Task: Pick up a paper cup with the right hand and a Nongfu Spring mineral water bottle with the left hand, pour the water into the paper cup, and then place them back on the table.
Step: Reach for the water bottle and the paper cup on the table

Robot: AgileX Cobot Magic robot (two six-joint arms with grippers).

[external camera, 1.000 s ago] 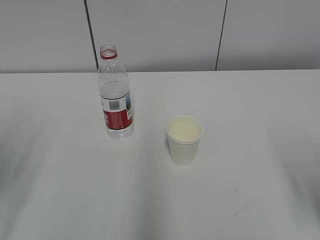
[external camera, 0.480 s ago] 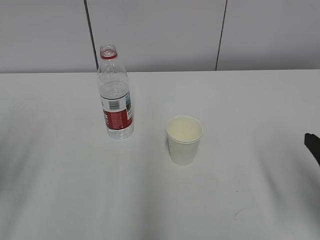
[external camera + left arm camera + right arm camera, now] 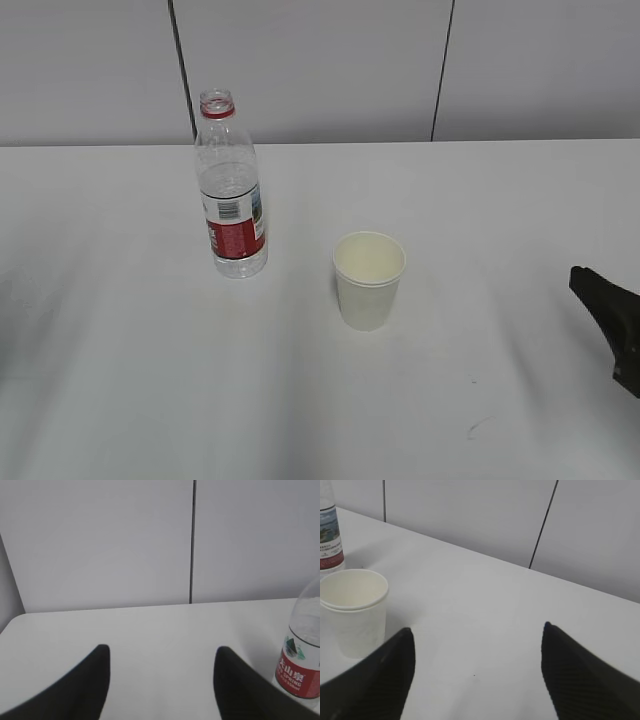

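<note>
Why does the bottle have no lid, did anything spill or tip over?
Nothing spilled. The Nongfu Spring mineral water bottle stands upright without a cap, the paper cup stands upright beside it, apart, and the table looks dry.

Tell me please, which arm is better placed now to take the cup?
The right. Its open gripper has the cup just ahead, off its left finger, and shows at the right edge of the exterior view. The left gripper sees only the bottle, not the cup.
</note>
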